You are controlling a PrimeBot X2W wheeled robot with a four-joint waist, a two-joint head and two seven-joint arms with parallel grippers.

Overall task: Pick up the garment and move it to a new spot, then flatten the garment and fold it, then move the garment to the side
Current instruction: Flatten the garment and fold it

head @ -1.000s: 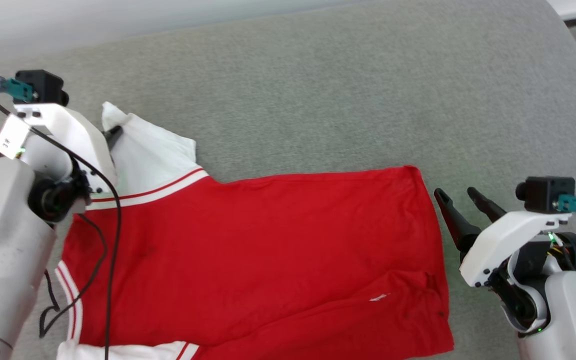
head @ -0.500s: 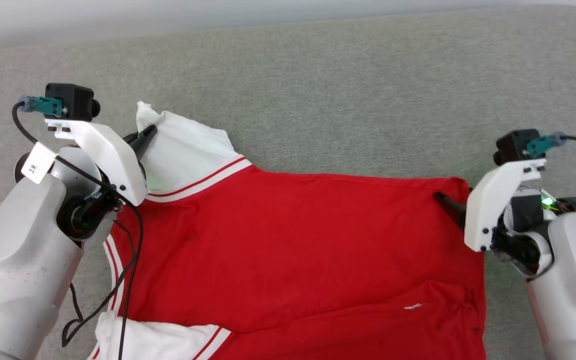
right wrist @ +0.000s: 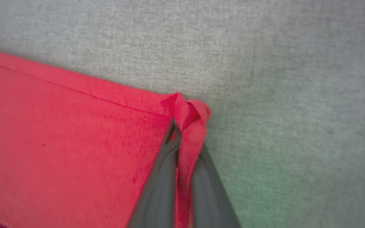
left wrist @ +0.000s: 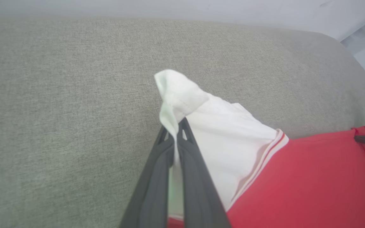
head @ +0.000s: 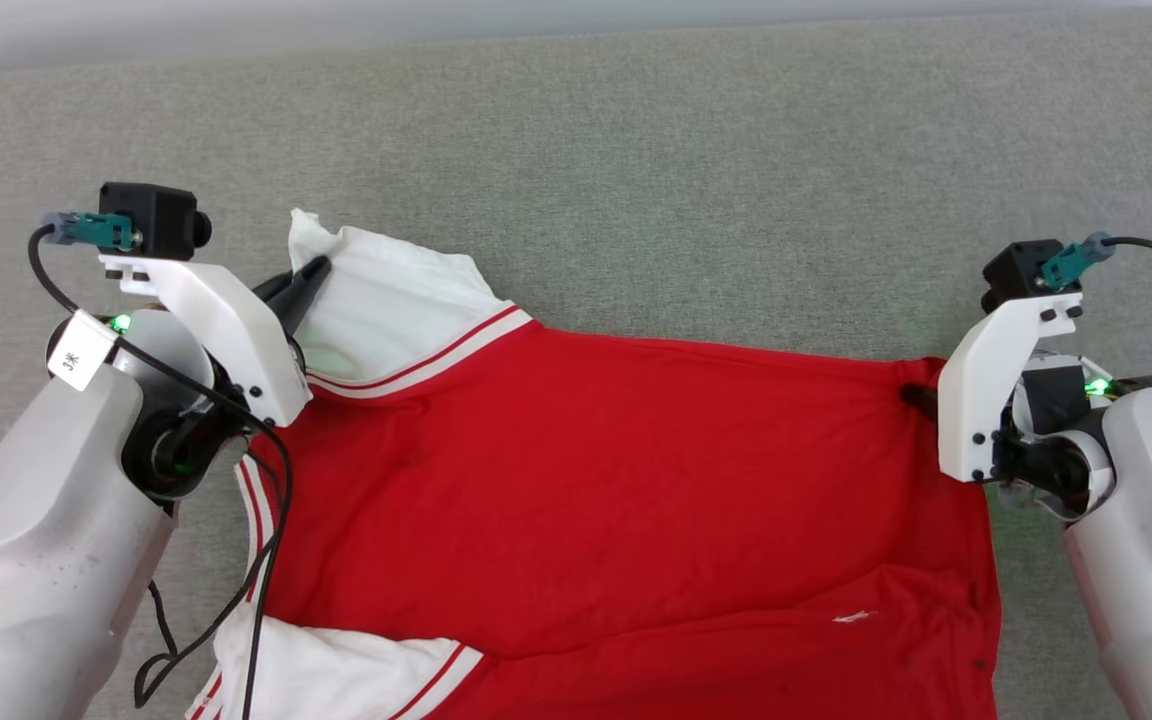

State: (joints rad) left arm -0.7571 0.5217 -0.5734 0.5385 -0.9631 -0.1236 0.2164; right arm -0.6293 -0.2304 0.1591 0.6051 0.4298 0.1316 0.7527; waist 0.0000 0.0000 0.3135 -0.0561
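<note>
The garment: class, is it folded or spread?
Mostly spread: the garment lies flat on the grey surface, near edge doubled over, left gripper and right gripper pinching corners.

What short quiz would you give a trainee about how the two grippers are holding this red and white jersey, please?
1. True or false: the left gripper is shut on the white sleeve of the garment.
2. What does the right gripper pinch? A) collar B) red corner C) striped cuff
3. How many grippers grip cloth?
Key: 1 true; 2 B; 3 two.
</note>
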